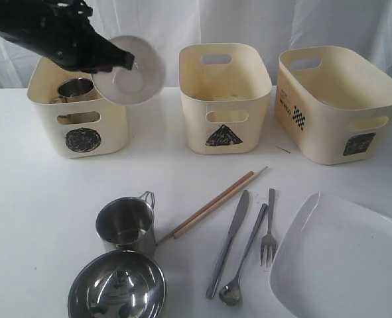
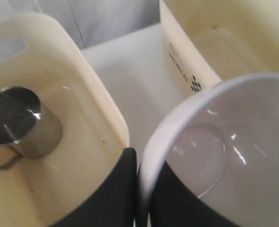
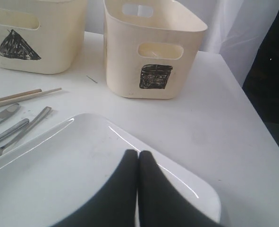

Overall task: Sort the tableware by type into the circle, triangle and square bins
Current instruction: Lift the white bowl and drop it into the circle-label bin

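Note:
My left gripper (image 1: 125, 63) is shut on the rim of the small white bowl (image 1: 134, 71), holding it tilted in the air over the right edge of the circle bin (image 1: 83, 126). In the left wrist view the bowl's rim (image 2: 158, 137) sits between the black fingers (image 2: 122, 189). One steel mug (image 2: 21, 123) lies inside that bin. On the table stand the second steel mug (image 1: 125, 224) and the steel bowl (image 1: 116, 288). Beside them lie the chopsticks (image 1: 212, 205), knife (image 1: 229, 242), spoon (image 1: 243, 262) and fork (image 1: 269, 228). My right gripper (image 3: 139, 153) is shut and empty, hovering over the large white plate (image 3: 73, 161).
The triangle bin (image 1: 225, 99) stands in the middle and the square bin (image 1: 338, 103) at the right, both along the back. A white curtain hangs behind them. The table's right edge (image 3: 252, 118) runs close to the plate (image 1: 341, 258).

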Controlling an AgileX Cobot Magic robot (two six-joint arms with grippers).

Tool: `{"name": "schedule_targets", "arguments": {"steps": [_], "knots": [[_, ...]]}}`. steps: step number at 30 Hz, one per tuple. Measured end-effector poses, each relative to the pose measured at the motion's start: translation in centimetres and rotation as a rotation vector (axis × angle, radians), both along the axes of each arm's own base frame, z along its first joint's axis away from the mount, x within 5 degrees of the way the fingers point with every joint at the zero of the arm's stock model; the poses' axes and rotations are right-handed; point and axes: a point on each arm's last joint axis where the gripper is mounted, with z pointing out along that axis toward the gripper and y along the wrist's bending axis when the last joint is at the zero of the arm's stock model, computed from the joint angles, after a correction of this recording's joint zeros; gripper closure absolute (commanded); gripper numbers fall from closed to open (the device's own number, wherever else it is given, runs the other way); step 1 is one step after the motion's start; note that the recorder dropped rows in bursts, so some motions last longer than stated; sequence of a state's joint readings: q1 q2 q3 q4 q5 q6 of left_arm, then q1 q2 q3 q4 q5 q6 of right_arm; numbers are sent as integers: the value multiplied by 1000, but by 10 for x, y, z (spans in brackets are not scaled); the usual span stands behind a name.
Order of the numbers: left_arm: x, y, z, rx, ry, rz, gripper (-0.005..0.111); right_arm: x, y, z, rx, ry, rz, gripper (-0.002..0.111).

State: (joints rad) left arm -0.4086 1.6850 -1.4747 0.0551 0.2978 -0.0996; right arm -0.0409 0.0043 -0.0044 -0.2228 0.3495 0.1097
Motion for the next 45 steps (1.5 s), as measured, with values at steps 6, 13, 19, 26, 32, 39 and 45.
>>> {"name": "schedule_targets", "arguments": {"steps": [6,13,19,26,32,39,45], "knots": [[27,45,28,-22,-98,132,107,0,0,0,0,0,0,108],[65,85,22,-9,-92,249,107,0,0,0,0,0,0,108],[95,83,-21,28,-7,253,107,0,0,0,0,0,0,108],[117,81,-71,84,79,246,107,0,0,0,0,0,0,108],[125,81,-93,137,90,234,107,0,0,0,0,0,0,108],[127,81,-92,140,79,232,74,0,0,0,0,0,0,108],[127,81,-91,124,75,235,59,0,0,0,0,0,0,108]]}}
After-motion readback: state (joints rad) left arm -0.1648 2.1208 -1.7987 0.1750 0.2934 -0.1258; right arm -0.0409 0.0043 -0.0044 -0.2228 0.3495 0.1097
